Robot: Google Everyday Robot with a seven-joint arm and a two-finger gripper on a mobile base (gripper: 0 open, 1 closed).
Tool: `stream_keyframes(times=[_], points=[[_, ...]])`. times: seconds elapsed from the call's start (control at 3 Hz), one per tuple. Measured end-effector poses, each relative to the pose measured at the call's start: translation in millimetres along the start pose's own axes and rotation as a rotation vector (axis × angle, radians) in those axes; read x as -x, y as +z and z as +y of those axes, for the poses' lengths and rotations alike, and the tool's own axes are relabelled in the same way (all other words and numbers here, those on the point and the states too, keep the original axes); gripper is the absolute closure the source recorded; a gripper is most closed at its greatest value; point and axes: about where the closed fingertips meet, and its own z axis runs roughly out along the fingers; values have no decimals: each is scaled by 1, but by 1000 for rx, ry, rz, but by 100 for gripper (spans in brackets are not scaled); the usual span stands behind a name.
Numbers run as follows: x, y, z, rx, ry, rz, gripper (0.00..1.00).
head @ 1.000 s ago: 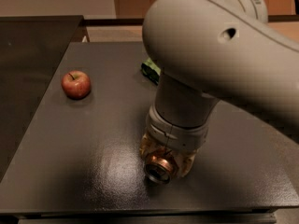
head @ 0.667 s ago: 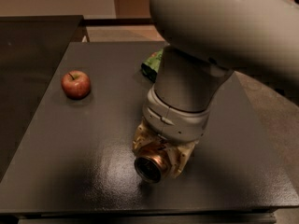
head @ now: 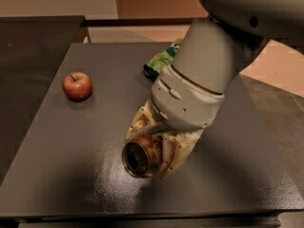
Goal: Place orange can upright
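The orange can (head: 141,156) is coppery brown and lies tilted on its side, its silver top facing the camera, just above the dark table (head: 71,165) near the front middle. My gripper (head: 154,151) is shut on the orange can, its pale fingers (head: 176,156) wrapping the can's body from behind. The big grey arm (head: 199,80) comes down from the upper right and hides the rest of the can.
A red apple (head: 77,86) sits on the left part of the table. A green snack bag (head: 161,60) lies at the back middle, partly behind the arm. A second dark table (head: 33,37) stands to the left. The table's front edge is below the can.
The arm has risen and tilted, carrying the can with it. The can's top now faces the camera more and sits further left.
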Motion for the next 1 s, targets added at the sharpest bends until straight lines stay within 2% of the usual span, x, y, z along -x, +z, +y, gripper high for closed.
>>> stream_keyframes(times=[0.33,0.67,1.0], points=[[7,-1,-7,-60,81,-186,100],[9,-1,-20,-117,169,-344,100],[10,-2,-30,-168,255,-457,100]])
